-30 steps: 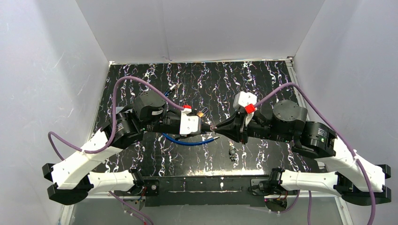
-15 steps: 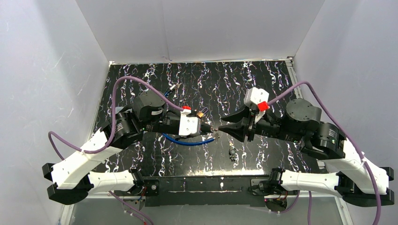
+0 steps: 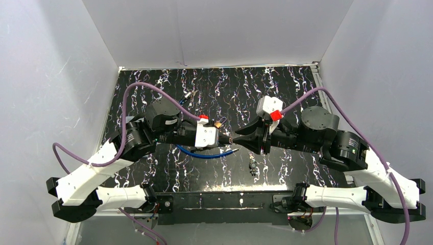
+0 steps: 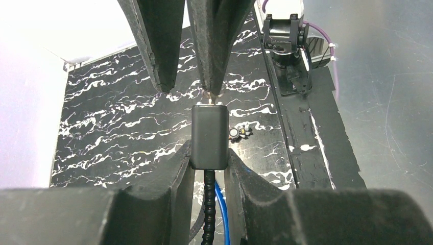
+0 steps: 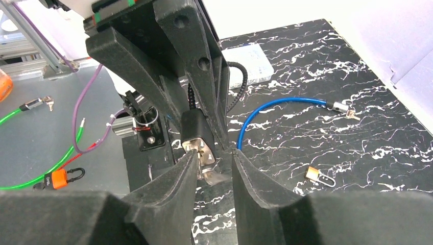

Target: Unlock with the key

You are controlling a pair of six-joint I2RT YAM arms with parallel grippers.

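Note:
My left gripper [image 4: 208, 153] is shut on a black lock [image 4: 209, 135] with a black ribbed cable hanging below it, held above the mat. The lock's silver keyway face [image 5: 200, 149] points at my right gripper [image 5: 214, 153]. A silver key [image 5: 211, 176] sticks out of that face, between the right fingers. It lies against the left finger [image 5: 178, 178], with a gap to the other, so the right gripper is open. In the top view the left gripper [image 3: 223, 138] and right gripper [image 3: 236, 140] meet tip to tip mid-table.
A blue cable [image 3: 204, 153] loops on the marbled mat under the left gripper, its silver end [image 3: 189, 95] further back. A small brass padlock [image 5: 317, 176] lies on the mat. A small dark key bunch [image 3: 252, 166] sits near the front bar [image 3: 219, 201].
The right arm drew back to the right and opened its jaws, then came back in. Its fingers now stand around the key at the lock. The left arm stayed still.

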